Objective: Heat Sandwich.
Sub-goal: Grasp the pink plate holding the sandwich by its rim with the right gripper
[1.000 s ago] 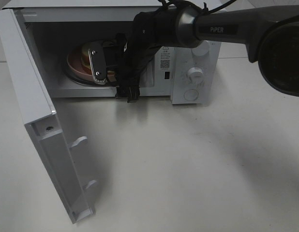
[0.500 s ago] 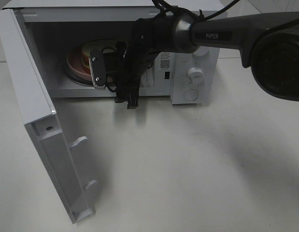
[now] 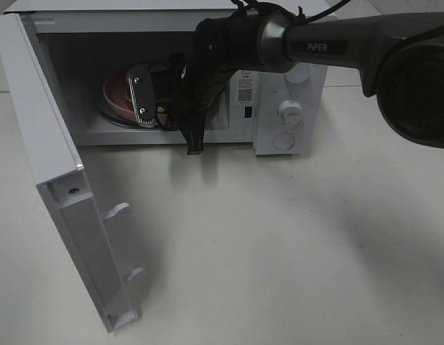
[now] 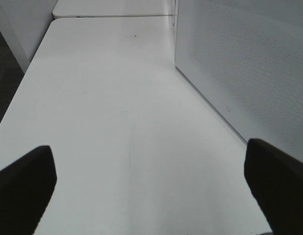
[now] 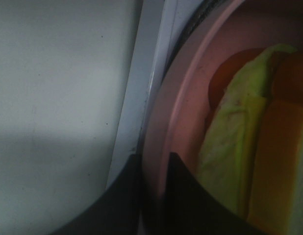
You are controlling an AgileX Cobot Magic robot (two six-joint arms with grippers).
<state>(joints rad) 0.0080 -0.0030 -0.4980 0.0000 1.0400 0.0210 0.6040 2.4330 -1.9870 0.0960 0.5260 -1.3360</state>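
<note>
The sandwich (image 5: 254,161), with orange crust and pale green filling, lies on a round pink plate (image 5: 186,98) inside the open microwave (image 3: 279,43). In the right wrist view my right gripper (image 5: 154,164) has its two dark fingers on either side of the plate's rim, shut on it. In the high view the right gripper (image 3: 151,113) reaches into the oven cavity and covers most of the pink plate (image 3: 116,92); the sandwich is hidden there. My left gripper (image 4: 151,191) is wide open over the bare table beside the microwave's perforated door.
The microwave door (image 3: 57,180) swings out to the front left, with latch hooks on its inner face. Control knobs (image 3: 289,110) sit on the right-hand panel. The glass turntable edge (image 5: 200,14) shows under the plate. White table (image 3: 279,251) stretches in front.
The right gripper's jaws have closed from wide apart onto the pink plate's rim. The wrist shifted slightly at the oven opening. The left gripper has stayed open.
</note>
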